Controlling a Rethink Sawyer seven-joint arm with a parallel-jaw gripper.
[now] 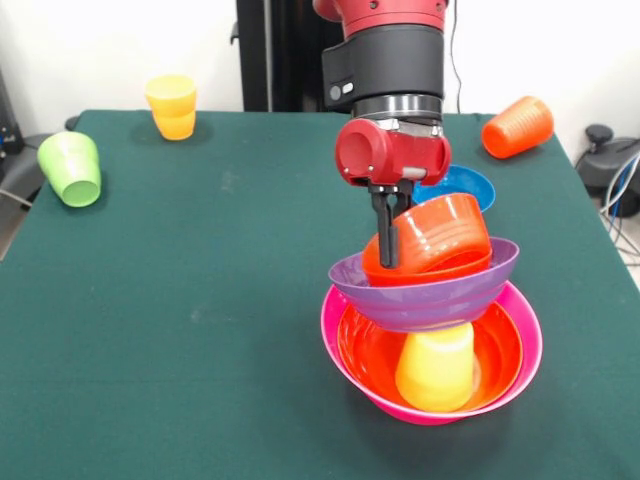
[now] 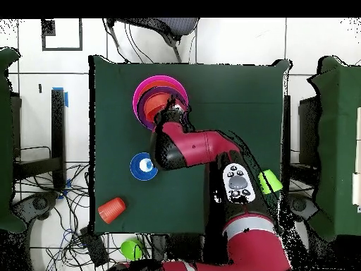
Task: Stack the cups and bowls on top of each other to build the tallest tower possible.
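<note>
Glossy tower [image 1: 430,330] of rounded plastic bowls

A robotics lab: a red arm [image 2: 204,149] works over a green-covered surface [image 1: 200,300] on a white tiled floor [image 2: 233,42], with loose cables [image 2: 53,212] and an office chair [image 2: 151,28] around.

You have wide bare counter [image 1: 200,330] on the picture's left of the tower [image 1: 430,330]. The blue bowl [image 1: 462,186] sits close behind it. The green cup [image 1: 70,168], stacked yellow cups [image 1: 172,106] and orange cup [image 1: 517,127] line the edges.
</note>
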